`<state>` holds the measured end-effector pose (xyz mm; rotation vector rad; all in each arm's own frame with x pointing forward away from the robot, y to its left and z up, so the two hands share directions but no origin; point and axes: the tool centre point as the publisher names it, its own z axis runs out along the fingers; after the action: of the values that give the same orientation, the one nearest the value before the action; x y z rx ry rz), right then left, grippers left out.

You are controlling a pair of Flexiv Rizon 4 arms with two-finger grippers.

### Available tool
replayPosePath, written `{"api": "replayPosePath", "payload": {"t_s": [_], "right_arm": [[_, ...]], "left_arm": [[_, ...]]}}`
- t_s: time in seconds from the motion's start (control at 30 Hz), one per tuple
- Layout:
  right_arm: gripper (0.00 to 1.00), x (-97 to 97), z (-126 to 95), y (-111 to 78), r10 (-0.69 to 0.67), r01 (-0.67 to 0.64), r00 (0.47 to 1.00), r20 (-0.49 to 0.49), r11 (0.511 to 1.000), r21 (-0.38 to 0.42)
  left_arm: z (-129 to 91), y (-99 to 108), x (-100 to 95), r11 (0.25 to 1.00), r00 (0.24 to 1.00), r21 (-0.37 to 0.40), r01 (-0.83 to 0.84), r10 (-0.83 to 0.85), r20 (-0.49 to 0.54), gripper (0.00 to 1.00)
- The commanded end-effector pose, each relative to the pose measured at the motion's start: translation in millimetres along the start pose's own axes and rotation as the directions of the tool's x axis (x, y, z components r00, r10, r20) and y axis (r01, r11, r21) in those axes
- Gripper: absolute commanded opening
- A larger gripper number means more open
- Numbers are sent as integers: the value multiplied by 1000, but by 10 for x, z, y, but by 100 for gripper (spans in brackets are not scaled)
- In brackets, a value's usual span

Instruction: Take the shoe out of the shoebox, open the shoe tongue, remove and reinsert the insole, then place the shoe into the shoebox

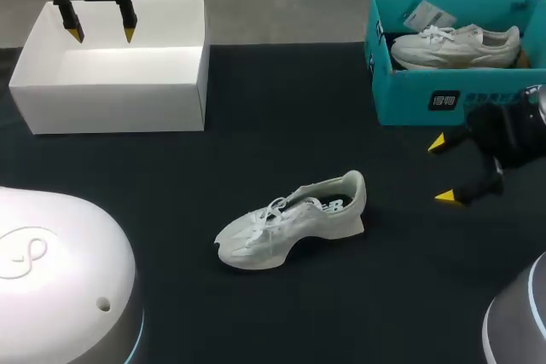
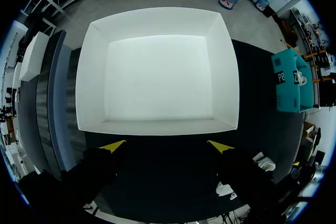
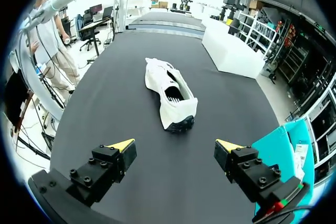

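Note:
A white sneaker (image 1: 290, 219) lies on the black table near its middle, toe toward the left, laces tied. In the right wrist view the same sneaker (image 3: 170, 94) sits ahead of my right gripper (image 3: 178, 145), heel toward it, a gap between. My right gripper (image 1: 442, 170) hangs open to the right of the shoe, below the teal shoebox (image 1: 452, 91). A second white sneaker (image 1: 456, 46) rests inside that box. My left gripper (image 1: 101, 34) stands open above the empty white box (image 1: 111, 87); the white box (image 2: 157, 72) fills the left wrist view ahead of the left gripper (image 2: 166, 146).
The white box stands at the back left of the table and the teal shoebox at the back right. White robot bases (image 1: 60, 279) bulge at the near left and near right corners. Open black tabletop (image 1: 281, 125) surrounds the shoe.

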<state>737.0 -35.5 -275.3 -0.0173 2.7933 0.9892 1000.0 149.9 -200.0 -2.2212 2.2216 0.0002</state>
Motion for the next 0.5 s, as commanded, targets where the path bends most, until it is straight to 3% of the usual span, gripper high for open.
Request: {"api": "replayPosePath", "payload": {"t_s": [0.03,0.5], "right_arm": [[100,78,81,-85,-10,13,1000,21,989,-145],[100,112,361,-365,10,-15,1000,-28,986,-165]], "left_arm": [[0,1,-1,1000,1000,0,0,0,0,100],[0,1,-1,1000,1000,0,0,0,0,100]]}}
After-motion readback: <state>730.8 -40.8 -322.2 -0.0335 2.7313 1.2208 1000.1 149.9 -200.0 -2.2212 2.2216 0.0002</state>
